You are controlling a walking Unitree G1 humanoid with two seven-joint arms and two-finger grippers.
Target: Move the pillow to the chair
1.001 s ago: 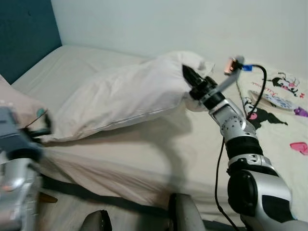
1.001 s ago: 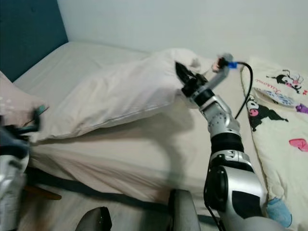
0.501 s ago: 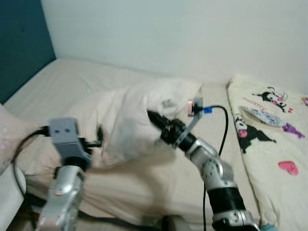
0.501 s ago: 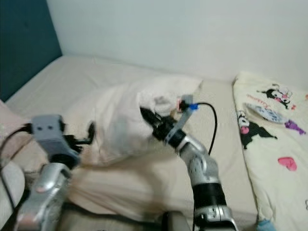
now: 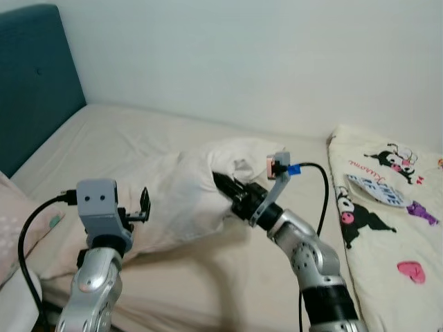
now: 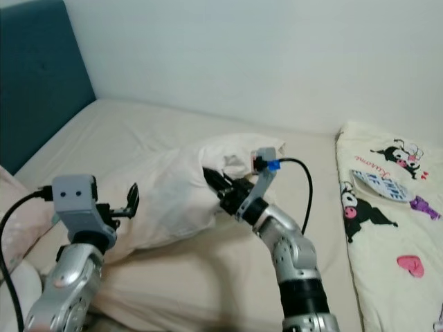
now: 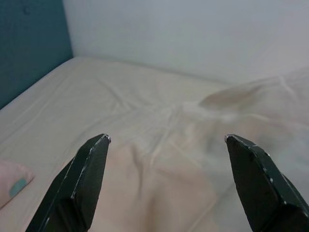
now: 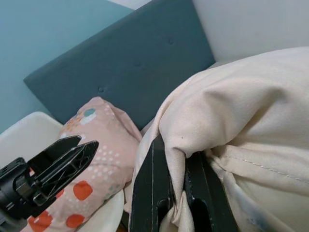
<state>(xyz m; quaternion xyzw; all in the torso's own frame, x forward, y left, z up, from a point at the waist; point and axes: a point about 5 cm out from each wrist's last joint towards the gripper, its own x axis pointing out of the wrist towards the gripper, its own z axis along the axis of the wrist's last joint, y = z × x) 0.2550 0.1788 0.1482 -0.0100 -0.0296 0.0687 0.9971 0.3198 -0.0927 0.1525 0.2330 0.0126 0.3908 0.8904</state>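
**Right tool pinches the pillow over the bed**

We see a wide bed with a beige sheet (image 5: 138, 138) running from a dark teal upholstered headboard (image 5: 31, 76) on our left to a plain pale wall behind. Along the right side of the bed lies a cream blanket printed with black-and-white cartoon figures (image 5: 387, 207). Over the middle of the bed hangs the large cream fabric pillow (image 5: 187, 200), bunched up where it is gripped and casting a shadow on the sheet below.

Our silver right arm (image 5: 311, 256) reaches forward across the bed, and the right tool (image 5: 225, 187) has its two black fingers pressed together on a fold of the pillow's fabric; the right wrist view shows the cloth squeezed between them. Our silver left arm (image 5: 93, 290) is raised near the pillow's left end, with the left tool (image 5: 142, 206) spread wide and holding nothing, close to the pillow but apart from it.

At the far left edge sits a pink cushion with teal and red spots (image 8: 96, 145), beside the rim of a white chair seat (image 8: 29, 130).
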